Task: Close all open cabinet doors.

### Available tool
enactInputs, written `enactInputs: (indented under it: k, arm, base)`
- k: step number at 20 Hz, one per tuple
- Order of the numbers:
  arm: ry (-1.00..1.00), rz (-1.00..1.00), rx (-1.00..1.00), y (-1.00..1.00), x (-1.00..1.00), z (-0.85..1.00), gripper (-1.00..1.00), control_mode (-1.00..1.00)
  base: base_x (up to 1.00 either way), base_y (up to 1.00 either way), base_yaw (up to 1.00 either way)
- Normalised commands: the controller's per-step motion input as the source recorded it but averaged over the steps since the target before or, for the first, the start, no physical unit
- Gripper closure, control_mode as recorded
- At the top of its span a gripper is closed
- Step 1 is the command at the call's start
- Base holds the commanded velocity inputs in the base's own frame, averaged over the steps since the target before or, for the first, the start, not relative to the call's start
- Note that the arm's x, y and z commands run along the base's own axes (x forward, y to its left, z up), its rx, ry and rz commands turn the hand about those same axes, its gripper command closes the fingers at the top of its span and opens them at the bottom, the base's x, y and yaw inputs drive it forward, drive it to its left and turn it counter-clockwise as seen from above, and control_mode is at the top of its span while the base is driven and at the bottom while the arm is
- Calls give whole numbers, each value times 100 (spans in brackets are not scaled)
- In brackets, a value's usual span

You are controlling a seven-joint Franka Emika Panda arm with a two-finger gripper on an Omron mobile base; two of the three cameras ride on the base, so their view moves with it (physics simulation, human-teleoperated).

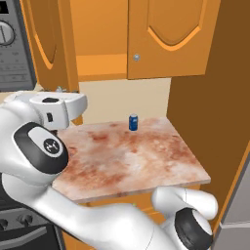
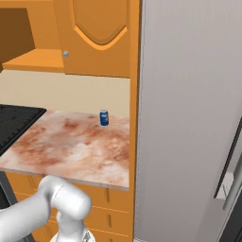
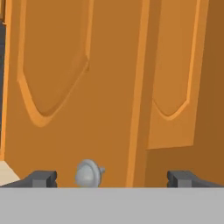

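Observation:
The left cabinet door (image 1: 49,44) stands open, swung out toward the microwave. The shelf (image 1: 100,63) behind it is exposed, as is the shelf (image 2: 33,59) in the right base view. The right cabinet door (image 1: 171,34) is shut, with its silver knob (image 1: 136,57) at the lower left corner, and it appears again as the shut door (image 2: 97,33). In the hand view my gripper (image 3: 113,179) is open, close to the open door's panel (image 3: 74,87). That door's knob (image 3: 89,173) lies between my fingertips (image 3: 41,178), nearer the left one. The neighbouring door (image 3: 175,78) is further back at right.
A blue can (image 1: 133,122) stands at the back of the marble counter (image 1: 146,161), also seen as the can (image 2: 104,117). A microwave (image 1: 12,44) is left of the open door. A black stove top (image 2: 14,123) and a tall grey panel (image 2: 189,118) flank the counter.

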Motion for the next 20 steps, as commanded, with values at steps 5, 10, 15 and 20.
enactInputs:
  k: [5,10,15,20]
  arm:
    - [0,0,0,-17,29,0,-100,-100]
    - [0,0,0,-48,30,-3,-100,-100]
    - [0,-5,0,-38,61,-9,-100,-100]
    - [0,-23,-4,-45,95,-27,-100,-100]
  base:
    - [0,0,0]
    - [0,0,0]
    - [0,0,0]
    - [0,0,0]
